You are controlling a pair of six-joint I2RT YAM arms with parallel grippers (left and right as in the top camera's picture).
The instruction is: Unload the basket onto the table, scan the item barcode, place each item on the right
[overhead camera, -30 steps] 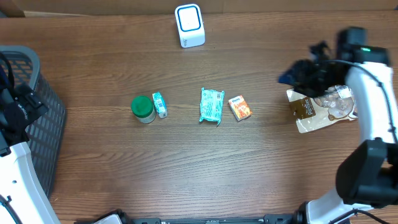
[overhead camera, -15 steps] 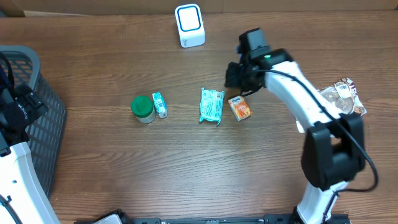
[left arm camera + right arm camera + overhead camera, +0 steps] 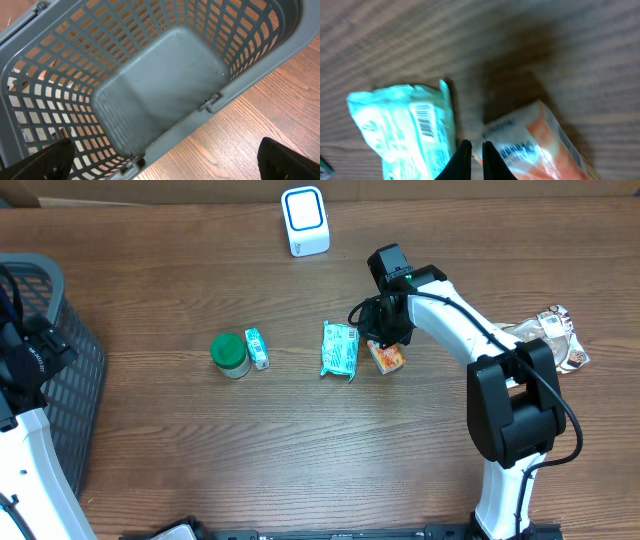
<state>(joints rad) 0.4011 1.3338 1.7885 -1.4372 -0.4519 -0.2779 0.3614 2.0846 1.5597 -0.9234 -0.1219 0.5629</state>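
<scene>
The right gripper (image 3: 473,150) has its two dark fingertips pinched almost together with nothing between them; it hangs low over the bare wood between the orange carton (image 3: 535,142) and the teal packet (image 3: 412,132), touching neither; the carton lies just right of the tips and looks like the likelier item to scan, though that is a judgement; to do the pick well the jaws would need to spread first, shift over the carton's body and close across its narrow sides, so that the printed code can be turned toward the white scanner (image 3: 305,221) at the table's far edge; the wrist view shows a barcode (image 3: 426,120) on the teal packet's face, which the overhead view cannot resolve, while no code is legible on the carton; only the overhead shows the scanner, a green-lidded jar (image 3: 229,354) and a brown snack bag (image 3: 552,338) well apart; the left gripper (image 3: 167,165) stands spread wide above the grey basket (image 3: 165,85).
</scene>
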